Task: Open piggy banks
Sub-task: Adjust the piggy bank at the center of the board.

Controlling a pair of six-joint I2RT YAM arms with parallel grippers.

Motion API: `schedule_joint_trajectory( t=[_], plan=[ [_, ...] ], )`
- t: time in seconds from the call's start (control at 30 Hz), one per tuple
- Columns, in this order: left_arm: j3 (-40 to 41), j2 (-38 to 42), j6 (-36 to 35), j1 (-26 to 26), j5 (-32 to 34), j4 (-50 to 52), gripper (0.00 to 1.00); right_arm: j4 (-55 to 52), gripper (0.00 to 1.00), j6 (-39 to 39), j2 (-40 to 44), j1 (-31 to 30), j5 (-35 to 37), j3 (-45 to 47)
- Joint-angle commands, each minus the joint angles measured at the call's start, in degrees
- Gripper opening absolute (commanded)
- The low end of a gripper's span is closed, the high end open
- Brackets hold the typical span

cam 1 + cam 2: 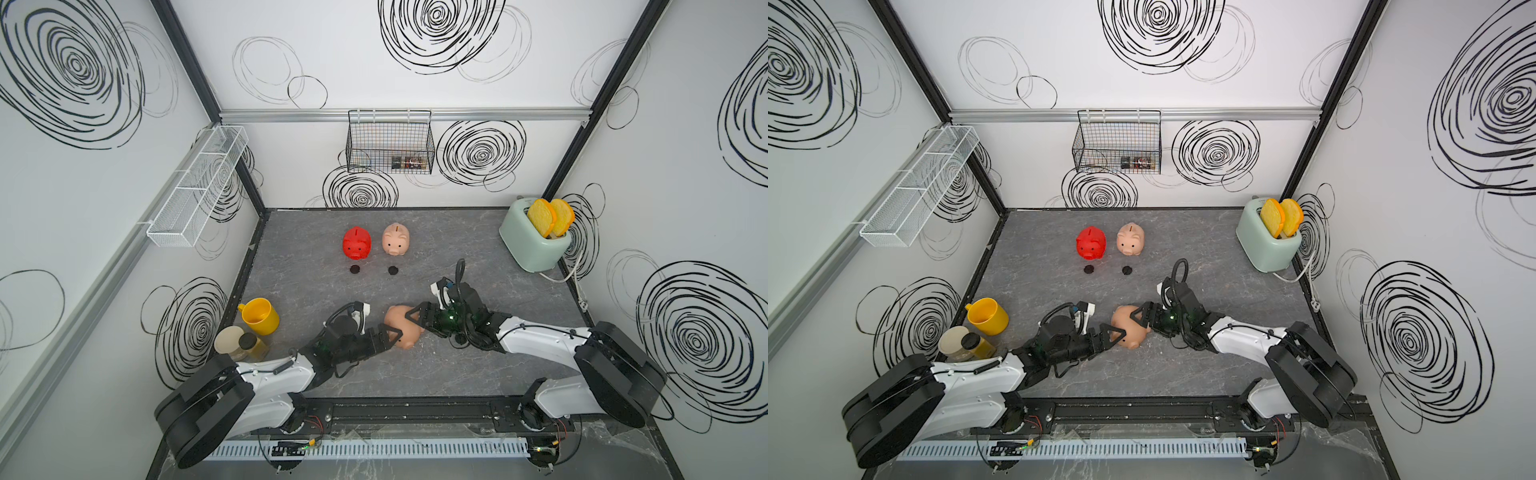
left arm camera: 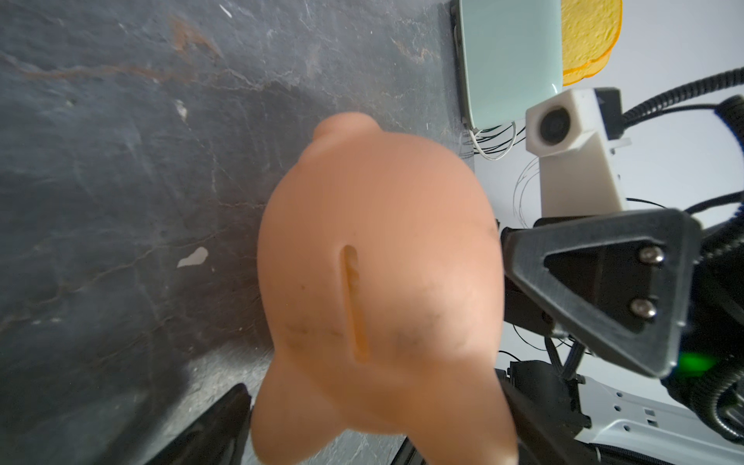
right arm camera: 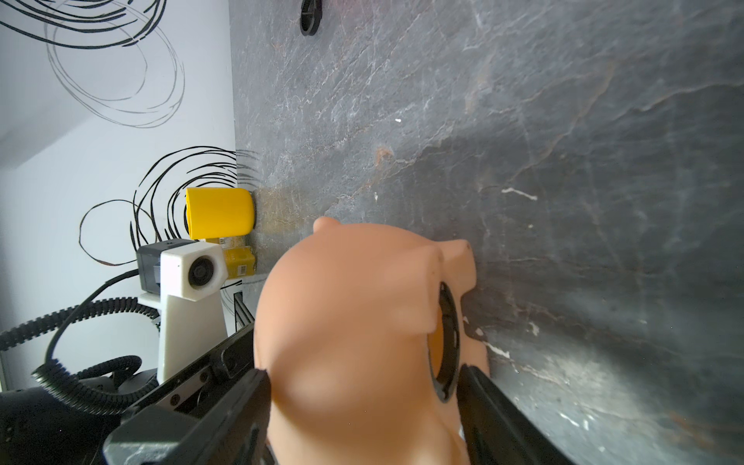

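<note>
We should brace the peach-tan pig (image 1: 397,318) firmly with the left end effector (image 1: 394,336), which clasps it wide across the body. The right end effector (image 1: 415,316) can then work the black belly plug (image 3: 446,342) loose with a twist, not a straight pull. The pig is held up over the front of the worktop (image 1: 316,291), between the two end effectors. The right one straddles it from the opposite side, jaws wide, one finger (image 3: 483,394) against the plug's rim. Whether it presses, we cannot tell.
</note>
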State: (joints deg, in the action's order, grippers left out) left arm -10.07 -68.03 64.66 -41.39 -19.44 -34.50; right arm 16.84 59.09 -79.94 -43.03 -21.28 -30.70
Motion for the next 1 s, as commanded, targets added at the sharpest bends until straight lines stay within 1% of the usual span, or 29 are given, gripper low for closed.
schedule_joint_trajectory(
  t=[0.0, 0.23, 0.37, 0.57, 0.97],
  plan=[
    [0.13, -0.85, 1.41, -0.37, 0.45, -4.01, 0.96, -8.16, 0.76, -0.56, -2.65, -0.16, 2.76, 1.78],
    [0.4, -1.88, 1.44, -0.16, 0.73, -5.85, 0.96, -8.21, 0.76, -0.64, -2.6, -0.22, 2.56, 1.78],
    [0.38, -3.93, 1.91, 0.51, -0.74, -8.86, 0.96, -8.23, 0.76, -0.64, -2.6, -0.21, 2.58, 1.83],
    [0.48, -5.36, 2.59, 0.7, -1.52, -11.38, 1.0, -8.71, 0.76, -0.73, -2.47, -0.22, 2.79, 1.52],
    [0.7, -4.49, 2.29, 1.2, -1.51, -10.94, 0.87, -8.89, 0.76, -0.64, -2.32, -0.39, 3.07, 1.66]
  ],
)
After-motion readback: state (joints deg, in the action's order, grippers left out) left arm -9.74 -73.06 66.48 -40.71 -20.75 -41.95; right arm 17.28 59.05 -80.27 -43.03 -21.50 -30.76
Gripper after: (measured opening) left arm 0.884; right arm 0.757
